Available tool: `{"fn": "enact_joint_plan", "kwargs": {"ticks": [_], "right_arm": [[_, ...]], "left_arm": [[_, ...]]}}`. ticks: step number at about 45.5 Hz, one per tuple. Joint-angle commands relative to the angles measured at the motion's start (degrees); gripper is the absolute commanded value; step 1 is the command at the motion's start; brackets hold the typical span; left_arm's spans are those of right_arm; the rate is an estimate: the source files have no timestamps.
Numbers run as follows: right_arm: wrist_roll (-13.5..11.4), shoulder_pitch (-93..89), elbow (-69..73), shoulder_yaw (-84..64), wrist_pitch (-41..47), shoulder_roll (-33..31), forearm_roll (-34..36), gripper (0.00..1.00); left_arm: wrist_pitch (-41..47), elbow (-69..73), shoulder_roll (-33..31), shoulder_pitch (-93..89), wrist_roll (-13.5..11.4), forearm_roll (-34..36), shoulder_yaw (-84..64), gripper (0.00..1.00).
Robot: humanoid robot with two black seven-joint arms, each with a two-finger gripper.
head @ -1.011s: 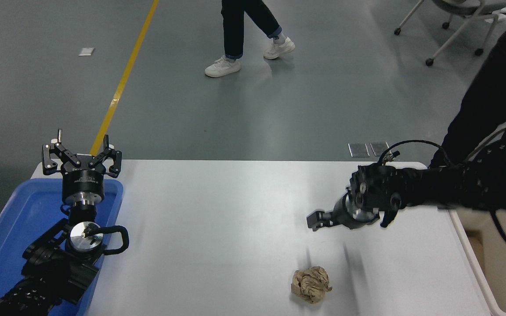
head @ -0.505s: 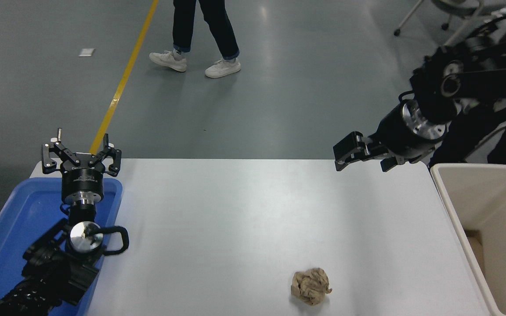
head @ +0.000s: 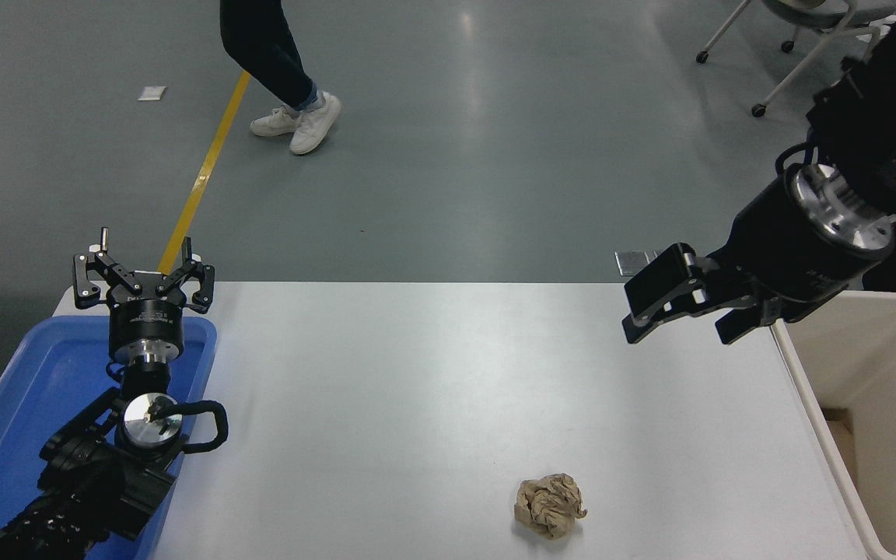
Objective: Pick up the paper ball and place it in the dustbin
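Observation:
The paper ball [head: 549, 506], a wrinkly tan-brown wad, lies on the white table [head: 417, 389] near its front edge, right of centre. The cream-beige dustbin [head: 795, 367] stands at the table's right side, partly cut off by the picture's edge. My right gripper [head: 681, 323] is open and empty. It hangs in the air above the table's far right part, just left of the dustbin's rim and well behind the paper ball. My left gripper [head: 145, 274] is open and parked at the lower left, over the blue tray.
A shallow blue tray [head: 20, 404] sits at the table's left end under the left arm. A person's legs [head: 277, 70] cross the floor beyond the table. A wheeled chair [head: 806, 39] stands at the top right. A yellow floor line [head: 207, 171] runs behind.
My right gripper rose from low over the table near the ball, swung up to the far right, then came further up and right beside the dustbin. The person walked left. The ball has not moved.

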Motion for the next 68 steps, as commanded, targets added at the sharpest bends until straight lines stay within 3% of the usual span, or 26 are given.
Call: {"fn": "enact_joint_plan", "kwargs": {"ticks": [1,7,14,45,48,52,56,68], "right_arm": [[0.0,-16.5,-3.5,1.4,-15.2,12.9,-0.2,1.0],[0.0,-27.0,-11.3,1.8,-21.9,17.4,-1.1,1.0],[-0.3,-37.0,-15.3,1.9,-23.9,18.3,-8.5,1.0],[-0.2,-48.9,-23.5,2.6,-31.6,18.3,-10.3,1.0],[0.1,-49.1,-23.5,3.0,-32.0,18.3,-9.5,0.94],[0.2,-49.8,-23.5,3.6,-32.1,18.3,-9.1,0.8],[0.3,-50.4,-23.5,3.5,-32.8,18.3,-9.0,0.59],[0.5,-50.6,-23.4,3.5,-33.3,18.3,-7.0,0.21]], "left_arm": [[-0.1,-0.1,0.0,0.0,0.1,0.1,0.1,0.99],[-0.1,-0.1,0.0,0.0,0.1,0.1,0.1,0.99],[-0.1,-0.1,0.0,0.0,0.2,0.2,0.1,0.99],[-0.1,-0.1,0.0,-0.1,0.2,0.2,0.1,0.99],[-0.1,-0.1,0.0,0.0,0.2,0.2,0.1,0.99],[-0.1,-0.1,0.0,-0.1,0.2,0.2,0.1,0.99],[-0.1,-0.1,0.0,-0.1,0.2,0.1,0.1,0.99],[-0.1,-0.1,0.0,-0.1,0.2,0.2,0.1,0.99]]}}
